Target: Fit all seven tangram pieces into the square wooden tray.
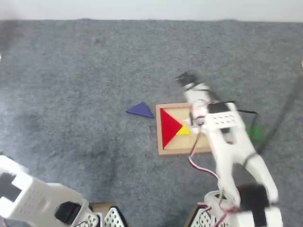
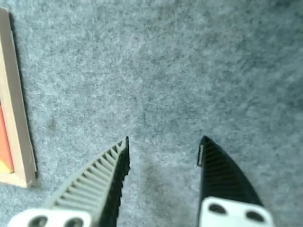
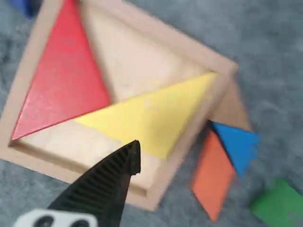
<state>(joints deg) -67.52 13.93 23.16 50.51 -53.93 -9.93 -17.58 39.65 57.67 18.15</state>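
Grey carpet covers the table. At lower left of the high view I note the left arm; its wrist view shows the left gripper part open above the carpet, gripping nothing, beside a corner of the wooden tray. Left of centre, a dark blue triangle lies just beside the tray. In the tray, a red triangle touches a yellow triangle. The right gripper hangs over the tray; it is open. An orange piece and a blue piece touch on the carpet beside the tray. A green piece lies at right.
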